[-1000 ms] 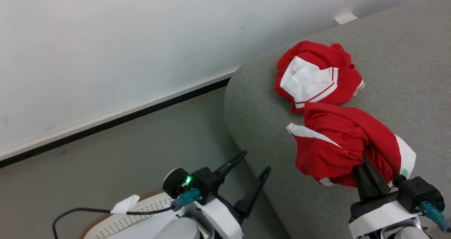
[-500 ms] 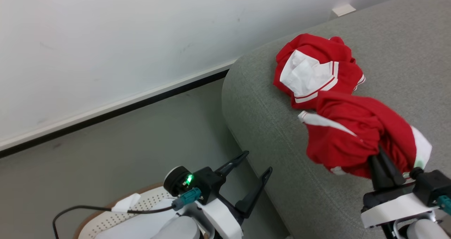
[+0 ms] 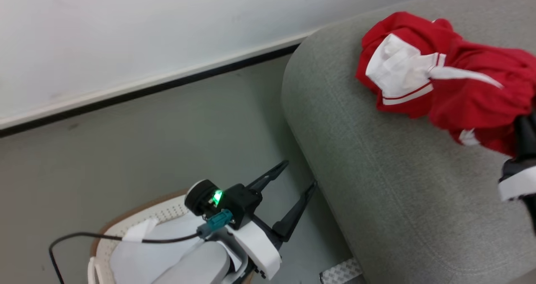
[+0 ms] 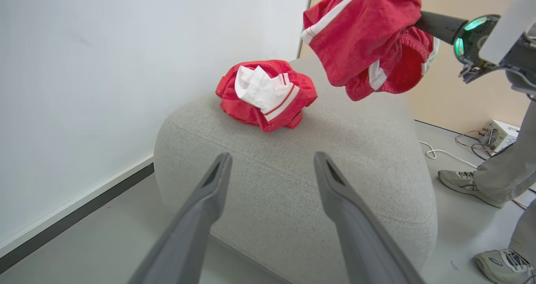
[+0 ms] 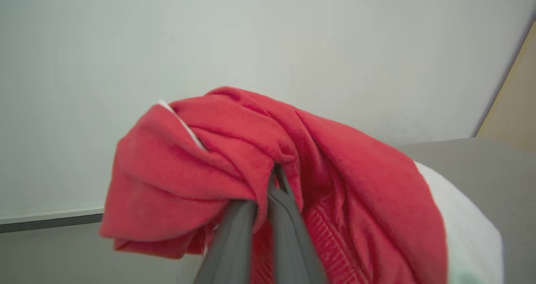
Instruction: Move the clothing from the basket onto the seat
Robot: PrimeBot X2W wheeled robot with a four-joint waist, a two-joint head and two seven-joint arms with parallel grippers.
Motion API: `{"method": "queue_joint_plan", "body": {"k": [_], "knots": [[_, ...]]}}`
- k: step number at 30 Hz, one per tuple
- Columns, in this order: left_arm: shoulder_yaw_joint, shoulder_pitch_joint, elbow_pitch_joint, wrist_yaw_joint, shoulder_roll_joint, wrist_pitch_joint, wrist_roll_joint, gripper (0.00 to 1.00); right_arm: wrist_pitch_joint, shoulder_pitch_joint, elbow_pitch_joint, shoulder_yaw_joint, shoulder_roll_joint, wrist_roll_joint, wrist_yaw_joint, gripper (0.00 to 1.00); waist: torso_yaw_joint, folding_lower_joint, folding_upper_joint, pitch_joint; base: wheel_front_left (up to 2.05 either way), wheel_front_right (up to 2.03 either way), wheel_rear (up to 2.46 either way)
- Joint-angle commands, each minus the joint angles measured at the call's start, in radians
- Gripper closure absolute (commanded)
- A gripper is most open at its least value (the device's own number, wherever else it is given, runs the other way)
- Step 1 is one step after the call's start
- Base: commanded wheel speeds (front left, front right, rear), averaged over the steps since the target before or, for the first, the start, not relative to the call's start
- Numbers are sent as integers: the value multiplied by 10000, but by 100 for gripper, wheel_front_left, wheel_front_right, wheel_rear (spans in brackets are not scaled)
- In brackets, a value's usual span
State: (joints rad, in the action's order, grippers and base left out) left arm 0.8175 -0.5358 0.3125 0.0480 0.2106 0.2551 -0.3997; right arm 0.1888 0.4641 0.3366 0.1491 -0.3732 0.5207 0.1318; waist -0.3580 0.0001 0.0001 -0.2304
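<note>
One red-and-white piece of clothing (image 3: 398, 70) lies crumpled on the grey seat (image 3: 377, 171), near its rounded edge. A second piece of clothing (image 3: 481, 104) hangs above the seat with my right gripper (image 3: 523, 122) shut on it. In the right wrist view the right gripper (image 5: 275, 173) pinches a fold of that red clothing (image 5: 234, 158). The left wrist view shows it hanging in the air (image 4: 364, 37) beside the lying one (image 4: 266, 93). My left gripper (image 3: 299, 175) is open and holds nothing, over the floor between the basket (image 3: 138, 208) and the seat (image 4: 293, 183).
A white wall with a dark baseboard (image 3: 167, 85) runs behind the grey floor. In the left wrist view a person's shoes (image 4: 458, 181) stand on the floor right of the seat. A small box with cables (image 4: 498, 133) sits nearby. A metal plate (image 3: 339, 271) lies at the seat's foot.
The head camera has shifted. My right gripper has carried the held clothing up and farther in over the seat, close to the lying piece. The left gripper has stayed open and moved a little.
</note>
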Motion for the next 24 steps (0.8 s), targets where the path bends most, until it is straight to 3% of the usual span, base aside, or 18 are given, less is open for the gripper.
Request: {"method": "queue_joint_plan", "body": {"k": [1,12,20,22,24], "knots": [[2,-197,-110,40,189,-71,72,0,-221,588,340,7,-382,372,-23,100,390,-1,-1,-627,0,0,0],[-80,-1006,-683,149,635,-248,333,0,-976,2912,2293,-532,-1778,1317,-25,100,1526,-1,-1,-2528,0,0,0],[-234,-1444,-995,157,854,-131,464,0,-2130,4082,3746,-502,-2038,1577,-23,100,2139,-1,-1,-3648,0,0,0],[-246,-1474,-1006,152,866,-113,481,0,-2694,4270,4116,-388,-2015,1746,-23,93,2199,-1,-1,-3767,0,0,0],[-237,-1501,-967,165,834,-69,488,0,-3088,4403,4353,-214,-1971,1893,-23,74,2233,-1,-1,-3811,0,0,0]]}}
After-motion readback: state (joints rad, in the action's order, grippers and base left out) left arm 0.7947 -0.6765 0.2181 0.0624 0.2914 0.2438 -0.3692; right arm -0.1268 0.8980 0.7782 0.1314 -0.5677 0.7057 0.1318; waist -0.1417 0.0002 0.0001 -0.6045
